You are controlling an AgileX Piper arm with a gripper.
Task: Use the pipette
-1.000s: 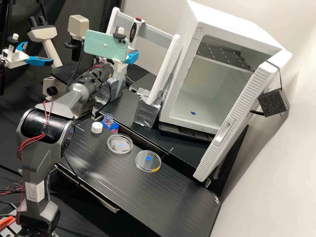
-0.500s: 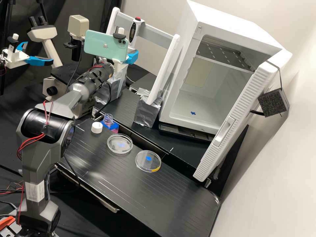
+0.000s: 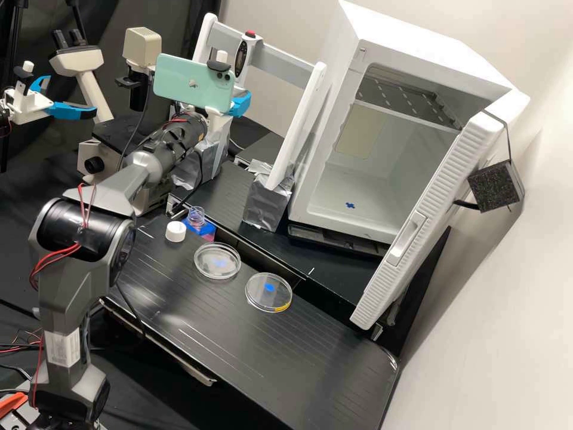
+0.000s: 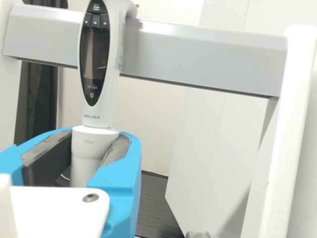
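Pickup step: gripper (image 4: 96, 139) closed around the pipette (image 4: 101, 119) at its stand (image 4: 208, 57). Probable next move: straight lift clear, then transfer toward six o'clock, to the open bottle (image 3: 206, 229).

Red-topped pipette (image 3: 242, 58) beside grey crossbar (image 3: 286, 65); two clear dishes (image 3: 218, 270) on black bench (image 3: 250, 352).

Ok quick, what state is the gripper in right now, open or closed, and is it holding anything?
Gripper: closed on the pipette, one finger on either side of its pale lower body.
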